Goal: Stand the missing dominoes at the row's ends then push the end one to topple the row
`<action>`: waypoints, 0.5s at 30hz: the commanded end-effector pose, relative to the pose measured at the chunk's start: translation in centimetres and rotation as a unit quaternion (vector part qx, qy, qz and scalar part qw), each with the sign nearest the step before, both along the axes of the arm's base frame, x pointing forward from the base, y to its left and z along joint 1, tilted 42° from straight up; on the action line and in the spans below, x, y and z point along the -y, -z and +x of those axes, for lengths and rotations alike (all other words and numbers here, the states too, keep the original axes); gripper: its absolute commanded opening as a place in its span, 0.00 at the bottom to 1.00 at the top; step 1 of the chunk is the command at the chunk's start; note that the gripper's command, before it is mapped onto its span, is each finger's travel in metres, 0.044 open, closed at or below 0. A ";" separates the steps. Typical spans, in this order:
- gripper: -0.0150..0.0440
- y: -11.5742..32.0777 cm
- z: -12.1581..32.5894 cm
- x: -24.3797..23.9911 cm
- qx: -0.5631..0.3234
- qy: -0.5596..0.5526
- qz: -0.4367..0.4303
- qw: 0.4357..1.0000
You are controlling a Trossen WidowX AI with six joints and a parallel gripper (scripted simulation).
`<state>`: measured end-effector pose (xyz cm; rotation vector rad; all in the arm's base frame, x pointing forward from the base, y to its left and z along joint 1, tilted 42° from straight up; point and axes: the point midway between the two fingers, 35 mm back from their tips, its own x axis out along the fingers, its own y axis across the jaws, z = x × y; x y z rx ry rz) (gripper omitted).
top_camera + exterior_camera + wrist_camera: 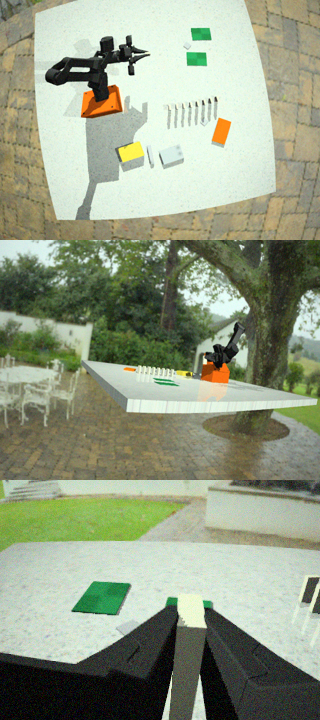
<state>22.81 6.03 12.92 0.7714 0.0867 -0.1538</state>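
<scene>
The hand (149, 53) (206, 356) (188, 618) pinches a domino (148, 53) (204, 360) (189, 655) above the counter (232, 167) (155, 393) (45, 625), probably to carry it clear of the standing row (196, 103) (153, 370) (311, 583).

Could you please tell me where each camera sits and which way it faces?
Top: high overhead, facing down at the tabletop; whole arm shows.
Exterior: off to one side, looking across the tabletop; arm shows.
Wrist: on the arm, facing outward past its fingers.
Top and exterior share the domino row.

Glossy, speckled stone-like tabletop (232, 167) (180, 393) (50, 562)
</scene>
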 end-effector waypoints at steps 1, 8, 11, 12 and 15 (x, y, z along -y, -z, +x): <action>0.30 0.0 0.1 -0.1 0.000 0.003 0.001 1.000; 0.30 0.3 0.5 -0.8 -0.002 0.002 -0.001 1.000; 0.30 0.4 0.6 -1.0 -0.003 0.001 -0.002 1.000; 0.30 0.5 0.7 -1.1 -0.003 0.001 -0.002 1.000; 0.30 0.6 0.8 -1.4 -0.004 0.000 -0.003 1.000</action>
